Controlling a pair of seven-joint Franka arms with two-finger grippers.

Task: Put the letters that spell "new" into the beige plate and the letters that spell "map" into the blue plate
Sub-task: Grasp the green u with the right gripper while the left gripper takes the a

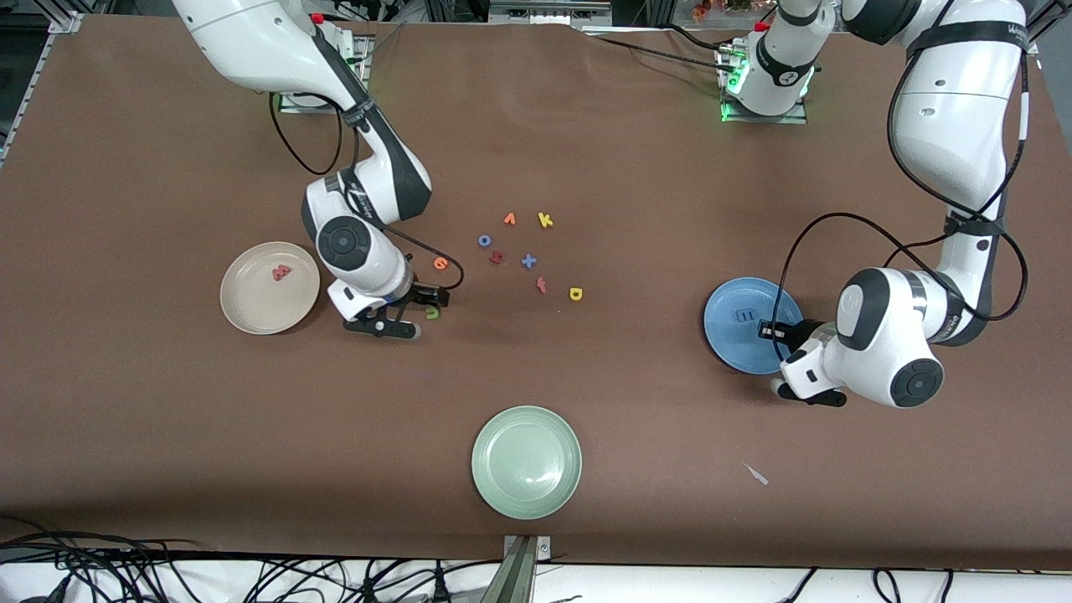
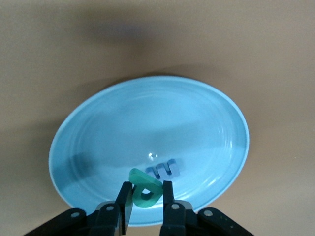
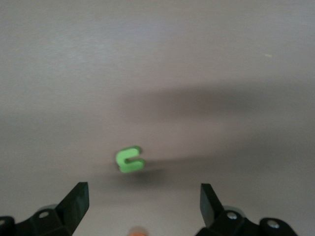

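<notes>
The teal p (image 2: 145, 191) hangs pinched in our left hand (image 2: 146, 196) over the blue plate (image 1: 725, 343), where the dark blue m (image 1: 744, 316) already lies. It's feather-light foam, soft under the pads, so we judge a gentle edge pinch is plenty. Our right hand (image 3: 142, 201) spreads wide over the green n (image 3: 130, 159) on the bench beside the beige plate (image 1: 251, 314), which carries the red w (image 1: 281, 272). We'd take that n across its two legs. The orange e (image 1: 440, 263) and yellow k (image 1: 575, 293) wait on the bench.
</notes>
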